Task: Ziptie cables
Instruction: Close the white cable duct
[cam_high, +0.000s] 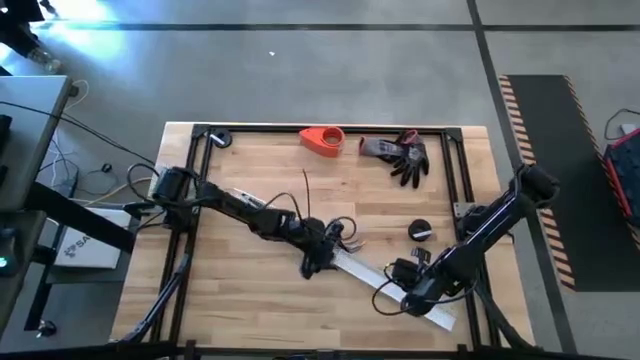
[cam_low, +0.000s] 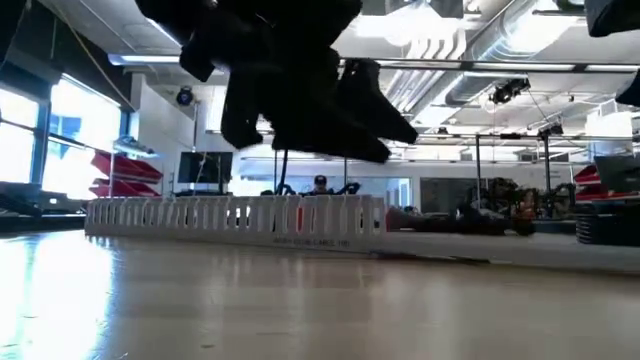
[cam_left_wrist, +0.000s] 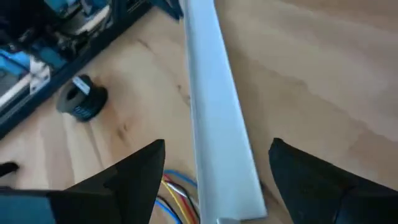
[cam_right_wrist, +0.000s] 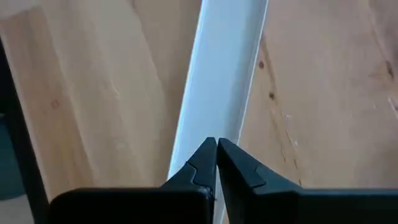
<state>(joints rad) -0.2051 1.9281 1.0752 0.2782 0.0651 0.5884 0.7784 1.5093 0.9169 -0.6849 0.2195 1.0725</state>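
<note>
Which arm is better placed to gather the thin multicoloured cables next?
Left, probably. The left gripper is open over the thin multicoloured cables at the white plastic channel; the right gripper is shut at the channel's far end.

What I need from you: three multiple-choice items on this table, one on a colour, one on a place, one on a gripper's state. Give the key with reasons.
1. What colour is the long channel lying on the table?
A) red
B) white
C) black

2. Where does the red object lie?
A) on the channel
B) beside the dark glove, near the table's edge
C) hanging off the table

3. What state is the left gripper in?
A) shut, fingers touching
B) out of every view
C) open, one finger on each side of the channel

Key:
1 B, because it shows pale white in the high view and both wrist views.
2 B, because the high view shows it just next to the glove, apart from the channel.
3 C, because the left wrist view shows the two dark fingers spread wide with the channel between them.
</note>
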